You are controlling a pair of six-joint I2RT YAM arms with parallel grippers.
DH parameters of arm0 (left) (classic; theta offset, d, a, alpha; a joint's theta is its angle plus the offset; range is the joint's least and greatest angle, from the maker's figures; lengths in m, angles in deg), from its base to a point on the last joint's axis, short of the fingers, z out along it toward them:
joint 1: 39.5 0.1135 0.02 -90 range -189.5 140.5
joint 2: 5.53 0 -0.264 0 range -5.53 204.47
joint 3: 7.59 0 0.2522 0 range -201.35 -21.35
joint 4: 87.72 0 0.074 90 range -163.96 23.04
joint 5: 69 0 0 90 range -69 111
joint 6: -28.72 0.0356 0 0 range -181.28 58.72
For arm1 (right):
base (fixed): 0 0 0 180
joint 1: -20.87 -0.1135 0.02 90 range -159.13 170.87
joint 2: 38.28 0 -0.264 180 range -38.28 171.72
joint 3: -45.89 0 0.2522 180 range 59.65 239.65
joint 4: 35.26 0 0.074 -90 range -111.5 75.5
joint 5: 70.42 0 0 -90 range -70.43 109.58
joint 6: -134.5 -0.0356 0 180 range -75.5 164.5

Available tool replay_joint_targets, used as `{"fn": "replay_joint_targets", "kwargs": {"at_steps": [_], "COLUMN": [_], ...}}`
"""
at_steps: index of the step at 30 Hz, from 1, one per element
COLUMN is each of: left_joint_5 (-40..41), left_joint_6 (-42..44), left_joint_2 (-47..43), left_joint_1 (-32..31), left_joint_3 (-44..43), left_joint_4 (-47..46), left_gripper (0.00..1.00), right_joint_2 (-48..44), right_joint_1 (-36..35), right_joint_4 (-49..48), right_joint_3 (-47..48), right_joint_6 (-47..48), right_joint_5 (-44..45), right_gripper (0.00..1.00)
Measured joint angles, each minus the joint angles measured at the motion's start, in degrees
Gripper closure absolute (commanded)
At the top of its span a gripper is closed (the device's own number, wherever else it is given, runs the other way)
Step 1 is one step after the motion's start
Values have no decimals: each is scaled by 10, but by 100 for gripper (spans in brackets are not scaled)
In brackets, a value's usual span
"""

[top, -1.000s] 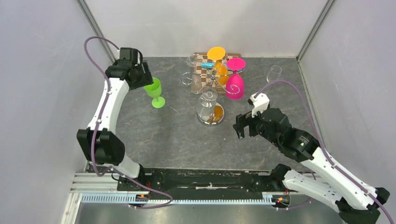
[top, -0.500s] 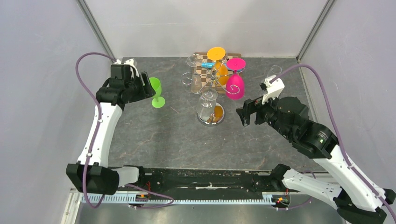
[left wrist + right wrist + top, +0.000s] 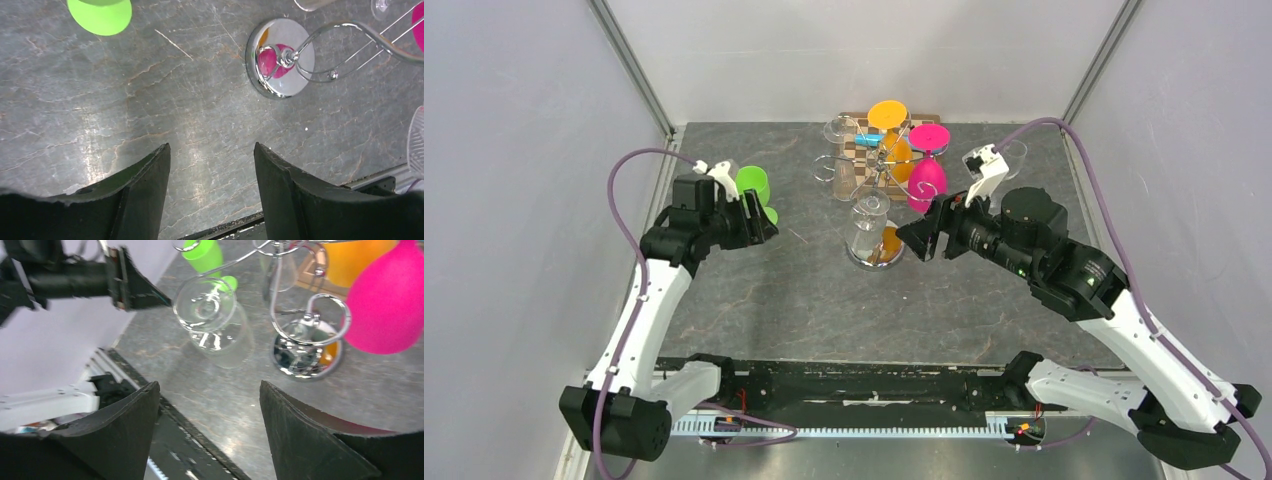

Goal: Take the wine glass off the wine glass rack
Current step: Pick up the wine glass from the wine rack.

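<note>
**Q:** Where is the wine glass rack (image 3: 287, 80)?

**A:** It stands toward the back of the grey table (image 3: 804, 300), right of centre, on its round chrome base. A clear wine glass (image 3: 215, 322) hangs upside down from the near wire arm. A pink glass (image 3: 927, 185) hangs on the right and an orange glass (image 3: 889, 115) at the back.

**Q:** And your claws?

**A:** My right gripper (image 3: 210, 385) is spread wide with nothing between its fingers. It sits just right of the rack's base and faces the clear glass. My left gripper (image 3: 210, 147) is wide too and holds nothing. It hovers over bare table beside the green glass (image 3: 752, 183), which stands upright, well apart from the rack.
</note>
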Motion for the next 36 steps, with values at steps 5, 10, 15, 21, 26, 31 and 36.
{"fn": "replay_joint_targets", "kwargs": {"at_steps": [5,10,15,21,26,31,36], "left_joint_5": [-19,-32,-39,-42,-43,-44,-50], "left_joint_6": [0,0,0,0,0,0,0], "left_joint_2": [-16,-26,-47,-63,-67,-73,-73], "left_joint_1": [-2,-2,-3,-6,-9,-12,-15], "left_joint_3": [47,62,76,86,88,90,90], "left_joint_4": [-24,-43,-54,-59,-63,-64,-65], "left_gripper": [34,35,35,36,36,36,36], "right_joint_2": [-4,-5,-15,-44,-51,-52,-52], "right_joint_1": [0,0,0,0,-2,-10,-19], "right_joint_4": [-72,-137,-194,-266,-306,-334,-355], "right_joint_3": [-41,-112,-169,-212,-229,-238,-245], "right_joint_6": [-81,-165,-235,-297,-330,-353,-371], "right_joint_5": [-30,-40,-25,0,17,37,61], "right_gripper": [35,42,47,51,51,52,53]}}
